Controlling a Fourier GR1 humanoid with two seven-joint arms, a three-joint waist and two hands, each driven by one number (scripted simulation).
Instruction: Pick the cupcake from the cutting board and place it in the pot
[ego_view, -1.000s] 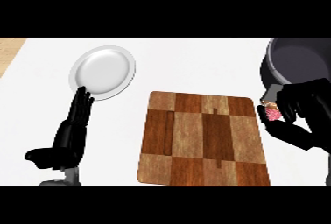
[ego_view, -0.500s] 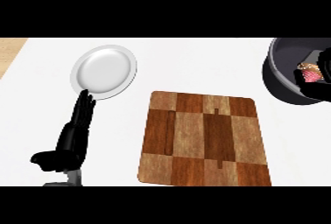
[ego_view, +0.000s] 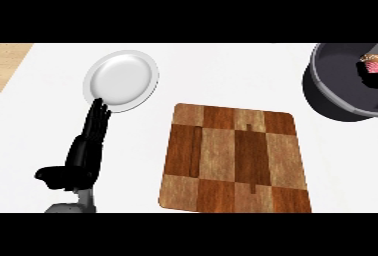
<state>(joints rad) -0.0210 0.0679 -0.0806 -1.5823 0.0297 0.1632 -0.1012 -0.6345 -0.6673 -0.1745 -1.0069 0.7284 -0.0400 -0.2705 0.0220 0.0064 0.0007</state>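
Observation:
The cupcake shows as a small pink and brown shape over the dark pot at the view's right edge. The wooden cutting board lies bare in the middle of the white counter. My left hand rests at the lower left with straight fingers pointing up, their tips just at the plate's lower rim. A dark part of my right hand shows at the right edge, at the cupcake.
A white round plate sits at the upper left of the counter. A strip of tan floor shows past the counter's left edge.
One second ago my right hand held the cupcake beside the pot; then the hand carried the cupcake over the pot, still holding it at the view's right edge. The pot and cupcake now show further right.

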